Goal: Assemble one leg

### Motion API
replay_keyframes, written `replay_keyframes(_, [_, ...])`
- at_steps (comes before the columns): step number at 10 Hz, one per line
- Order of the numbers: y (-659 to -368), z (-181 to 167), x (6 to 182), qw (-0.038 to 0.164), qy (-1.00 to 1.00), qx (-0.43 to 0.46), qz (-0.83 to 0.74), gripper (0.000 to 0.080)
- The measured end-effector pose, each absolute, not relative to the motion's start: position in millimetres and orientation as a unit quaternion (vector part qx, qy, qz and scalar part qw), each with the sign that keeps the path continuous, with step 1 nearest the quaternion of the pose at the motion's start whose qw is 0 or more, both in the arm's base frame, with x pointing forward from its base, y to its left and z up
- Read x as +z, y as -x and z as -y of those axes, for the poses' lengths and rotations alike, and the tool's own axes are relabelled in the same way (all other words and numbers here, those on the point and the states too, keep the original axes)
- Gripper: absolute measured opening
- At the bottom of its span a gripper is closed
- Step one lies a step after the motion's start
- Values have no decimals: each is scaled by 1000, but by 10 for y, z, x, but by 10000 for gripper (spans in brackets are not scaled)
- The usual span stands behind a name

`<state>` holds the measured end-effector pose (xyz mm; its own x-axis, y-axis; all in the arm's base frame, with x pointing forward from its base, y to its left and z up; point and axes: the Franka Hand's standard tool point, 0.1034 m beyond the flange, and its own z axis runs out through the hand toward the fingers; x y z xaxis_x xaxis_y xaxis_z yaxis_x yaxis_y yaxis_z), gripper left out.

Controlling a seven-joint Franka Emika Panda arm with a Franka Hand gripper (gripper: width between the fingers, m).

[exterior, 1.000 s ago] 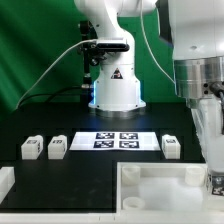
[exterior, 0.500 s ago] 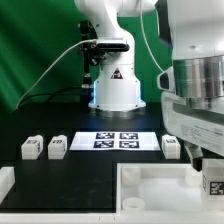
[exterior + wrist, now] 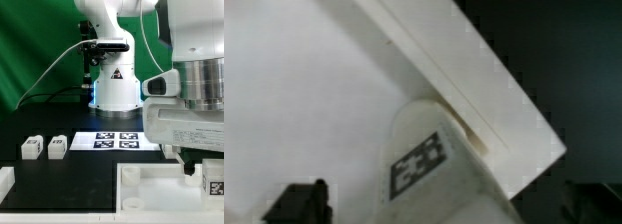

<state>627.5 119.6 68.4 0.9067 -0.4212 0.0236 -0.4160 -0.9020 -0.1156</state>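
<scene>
My gripper (image 3: pixel 200 168) hangs low over the large white tray-like base (image 3: pixel 150 185) at the exterior view's right. A leg (image 3: pixel 212 181) with a black tag on its face stands just below the hand, at the tray's right part. In the wrist view this leg (image 3: pixel 423 165) lies against the tray's raised wall (image 3: pixel 455 70), between the jaws of my gripper (image 3: pixel 441 206). A dark finger (image 3: pixel 299 202) stands apart from the leg, so the jaws look open. Two more legs (image 3: pixel 30 148) (image 3: pixel 57 146) stand on the black table at the exterior view's left.
The marker board (image 3: pixel 112 140) lies mid-table in front of the robot's base (image 3: pixel 115 90). A white piece's corner (image 3: pixel 5 182) shows at the lower left edge. My hand partly hides the table to the right of the marker board.
My hand has turned and spread toward the exterior view's left. It now partly hides the leg that stood to the right of the marker board. The tagged leg has not moved.
</scene>
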Motion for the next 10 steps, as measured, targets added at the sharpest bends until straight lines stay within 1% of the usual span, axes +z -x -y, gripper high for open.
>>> replay_keyframes(1, [-6277, -1181, 687, 47, 988, -27, -141, 649])
replay_keyframes(2, [-6279, -1177, 685, 48, 986, -27, -155, 649])
replay_keyframes(3, [-6278, -1180, 684, 48, 982, -26, -181, 529])
replay_keyframes(4, [-6277, -1185, 683, 50, 978, -25, -203, 392])
replay_keyframes(5, [-6275, -1194, 682, 53, 966, -22, -251, 392])
replay_keyframes(6, [-6274, -1200, 682, 55, 952, -19, -301, 290])
replay_keyframes(8, [-6289, -1197, 680, 60, 906, -12, -418, 290])
replay_keyframes(10, [-6314, -1196, 677, 64, 807, 11, -586, 290])
